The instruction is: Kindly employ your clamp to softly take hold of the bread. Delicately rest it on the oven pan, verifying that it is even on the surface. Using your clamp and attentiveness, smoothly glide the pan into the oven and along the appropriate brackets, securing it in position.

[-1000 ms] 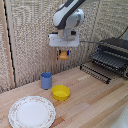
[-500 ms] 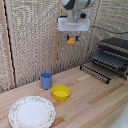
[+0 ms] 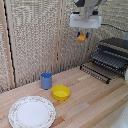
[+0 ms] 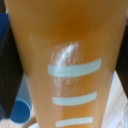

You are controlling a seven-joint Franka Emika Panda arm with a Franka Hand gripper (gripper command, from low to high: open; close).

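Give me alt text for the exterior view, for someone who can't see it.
A robot arm's tool holds a small orange-brown bread high above a wooden table. At the exterior view's right sits a dark oven with a wire-rack pan in front. Nearer the left are a blue cup, a yellow bowl and a patterned plate.

**Wooden table and its load**

The light wooden table [image 3: 95, 102] carries, below and towards the exterior view's left of the raised gripper [image 3: 83, 36], a blue cup [image 3: 46, 80], yellow bowl [image 3: 61, 92] and patterned plate [image 3: 32, 112]; the oven [image 3: 112, 55] and its oven pan [image 3: 96, 72] sit below towards the right.
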